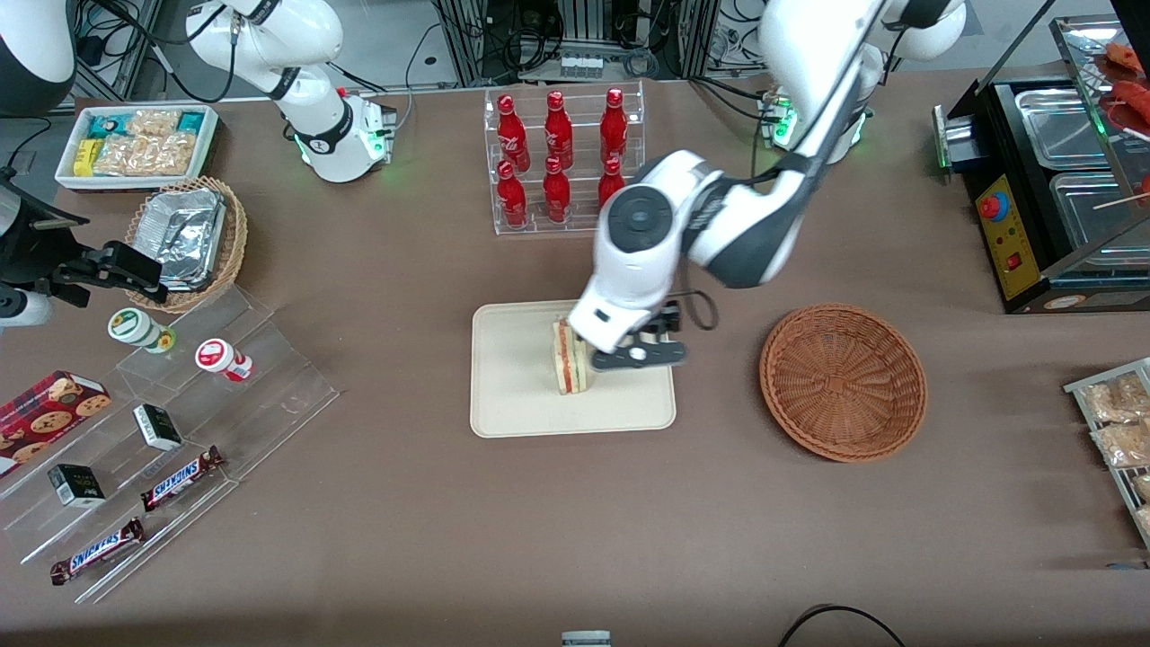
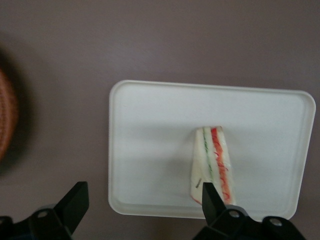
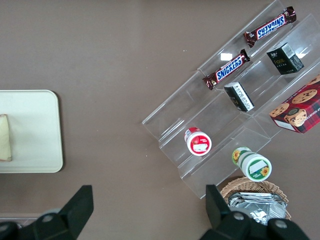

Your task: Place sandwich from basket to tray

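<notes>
A: Count them!
B: One sandwich [image 1: 572, 358], one tray [image 1: 512, 377], one basket [image 1: 843, 381].
A: And the end effector [image 2: 145, 197]?
B: Fingers spread wide, gripping nothing, hovering well above the sandwich standing on the tray.

On my screen I see a clear rack of red bottles [image 1: 561, 162] standing in the middle of the brown table [image 1: 404, 503], far from the front camera. Toward the parked arm's end there are a white box of snack packets [image 1: 135, 144], a tan basket with foil trays [image 1: 189, 238] and a clear stepped stand [image 1: 278, 395]. The stand carries two small cups [image 1: 139, 328], a cookie box [image 1: 49, 409], two little dark boxes [image 1: 157, 427] and two Snickers bars [image 1: 182, 476]. Toward the working arm's end stands a black machine with metal pans [image 1: 1033, 198], and nearer to the camera a wire rack of packets [image 1: 1119, 422].
</notes>
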